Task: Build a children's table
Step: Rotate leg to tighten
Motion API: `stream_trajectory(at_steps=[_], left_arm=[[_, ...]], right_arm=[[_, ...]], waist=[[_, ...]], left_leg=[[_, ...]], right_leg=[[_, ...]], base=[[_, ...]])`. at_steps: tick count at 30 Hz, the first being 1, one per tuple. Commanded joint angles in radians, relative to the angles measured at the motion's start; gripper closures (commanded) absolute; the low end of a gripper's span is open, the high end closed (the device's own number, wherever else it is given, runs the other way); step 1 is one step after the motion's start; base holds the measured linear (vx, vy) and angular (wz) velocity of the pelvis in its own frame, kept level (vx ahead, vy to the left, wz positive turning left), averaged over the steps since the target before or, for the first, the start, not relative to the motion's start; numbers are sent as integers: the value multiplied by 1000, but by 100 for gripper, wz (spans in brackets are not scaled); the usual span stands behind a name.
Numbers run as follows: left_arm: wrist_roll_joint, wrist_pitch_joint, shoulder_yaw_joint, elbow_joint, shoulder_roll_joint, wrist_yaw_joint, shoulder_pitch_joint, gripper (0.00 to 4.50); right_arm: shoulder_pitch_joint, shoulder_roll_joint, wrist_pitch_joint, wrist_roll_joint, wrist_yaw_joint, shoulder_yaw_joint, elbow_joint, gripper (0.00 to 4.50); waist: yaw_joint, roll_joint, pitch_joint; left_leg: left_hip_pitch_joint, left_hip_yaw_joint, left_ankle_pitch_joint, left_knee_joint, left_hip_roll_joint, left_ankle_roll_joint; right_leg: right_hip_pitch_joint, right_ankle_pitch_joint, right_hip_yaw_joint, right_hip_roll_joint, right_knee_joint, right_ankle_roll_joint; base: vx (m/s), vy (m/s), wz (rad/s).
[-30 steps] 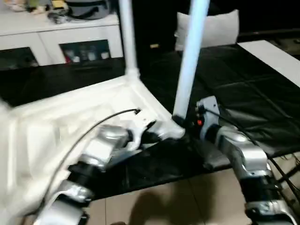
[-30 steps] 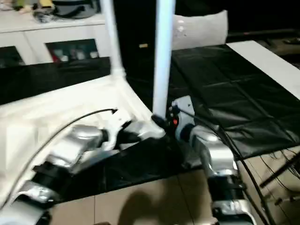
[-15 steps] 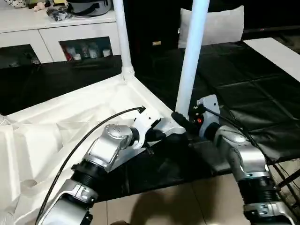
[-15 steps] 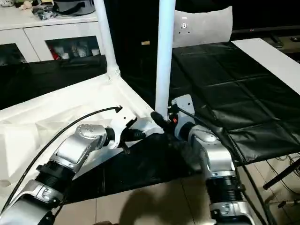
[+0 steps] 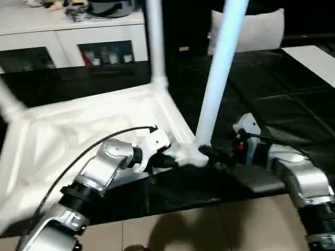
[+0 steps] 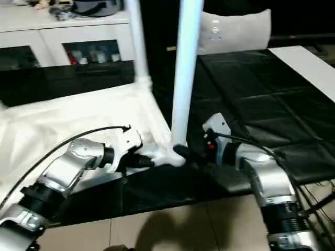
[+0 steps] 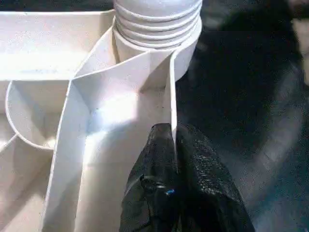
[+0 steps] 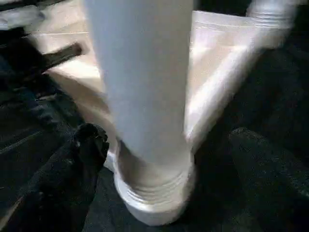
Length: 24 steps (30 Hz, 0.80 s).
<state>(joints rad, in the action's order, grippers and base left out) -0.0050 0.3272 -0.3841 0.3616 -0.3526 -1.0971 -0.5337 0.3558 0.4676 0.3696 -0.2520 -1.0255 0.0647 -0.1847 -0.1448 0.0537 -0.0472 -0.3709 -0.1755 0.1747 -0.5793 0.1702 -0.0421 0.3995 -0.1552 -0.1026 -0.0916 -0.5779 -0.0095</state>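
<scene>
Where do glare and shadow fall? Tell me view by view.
Left eye view: the near leg glares bright; a soft shadow lies on the floor. Left wrist view: the tabletop washes out white ahead of the left claw.

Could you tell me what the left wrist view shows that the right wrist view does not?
Left wrist view: the left tool pinched shut on the tabletop's rim, and the ribbed underside.

Right wrist view: the right tool's fingers spread either side of the near leg, not touching it.

Both: that leg's threaded base seated in the corner socket.
</scene>
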Motion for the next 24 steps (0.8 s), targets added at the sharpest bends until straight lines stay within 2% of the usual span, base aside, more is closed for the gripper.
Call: stream_trajectory(at_steps=[1,2,3,4,6,9,10,11,14,16,19,21,24], left_arm=[[14,-25,-56,-7,-22,-76,5,450],[18,-36,-65,-4,-33,-94,4,450],[18,-36,-65,-4,-33,-94,4,450],[21,-42,-68,-1,-38,-101,3,450],[17,-60,-90,-11,-66,-155,5,450],[9,-63,-94,-20,-75,-186,8,450],[4,-62,-95,-25,-78,-200,9,450],[4,-63,-95,-25,-78,-201,9,450],[3,-67,-98,-22,-80,-212,7,450],[1,-70,-96,-19,-78,-213,5,450],[-2,-72,-96,-17,-76,-216,4,450],[-2,-70,-95,-16,-74,-218,5,450],[-6,-65,-90,-16,-68,-222,6,450]], right_arm=[[7,26,2,-28,-88,25,20,59],[10,39,7,-31,-118,36,20,62],[10,39,7,-31,-118,36,20,62],[11,44,8,-31,-129,42,20,71],[17,50,10,-50,-166,59,24,96],[21,53,13,-58,-197,70,23,111],[24,53,23,-64,-218,77,23,122],[24,53,23,-65,-219,78,23,143],[26,58,35,-72,-243,89,21,146],[25,58,40,-75,-252,92,23,185],[22,60,42,-80,-259,98,25,194],[19,60,47,-82,-264,102,27,223],[14,60,53,-87,-270,104,30,240]], waist=[[-2,-13,63],[-3,-19,63],[-5,-15,63],[-5,-15,64],[-7,-20,64],[-7,-19,64],[-7,-23,64],[-10,-19,64],[-12,-19,64],[-15,-20,65],[-19,-20,67],[-21,-20,66],[-21,-19,66]], left_leg=[[15,22,268,67,65,50],[15,21,267,68,65,52],[14,22,262,68,66,50],[13,22,261,68,66,49],[12,23,255,67,64,48],[12,21,251,66,64,50],[13,20,251,66,64,50],[14,21,252,66,65,50],[15,22,258,67,67,43],[15,22,251,67,67,41],[14,20,239,64,66,43],[14,20,240,65,65,43],[14,21,243,65,65,41]], right_leg=[[-46,-375,54,-74,75,-158],[-46,-374,54,-74,75,-159],[-46,-368,55,-75,72,-163],[-46,-364,55,-75,71,-165],[-48,-363,55,-78,69,-170],[-46,-372,56,-77,71,-169],[-46,-376,56,-76,72,-168],[-45,-384,56,-77,71,-169],[-44,-384,56,-77,70,-169],[-46,-373,56,-77,68,-171],[-46,-356,57,-77,67,-174],[-45,-363,57,-77,67,-173],[-46,-372,56,-77,68,-170]], base=[[0,0,0],[0,0,0],[0,0,0],[0,0,0],[0,0,0],[0,0,0],[0,0,0],[0,0,0],[0,0,0],[0,0,0],[0,0,0],[0,0,0],[0,0,0]])
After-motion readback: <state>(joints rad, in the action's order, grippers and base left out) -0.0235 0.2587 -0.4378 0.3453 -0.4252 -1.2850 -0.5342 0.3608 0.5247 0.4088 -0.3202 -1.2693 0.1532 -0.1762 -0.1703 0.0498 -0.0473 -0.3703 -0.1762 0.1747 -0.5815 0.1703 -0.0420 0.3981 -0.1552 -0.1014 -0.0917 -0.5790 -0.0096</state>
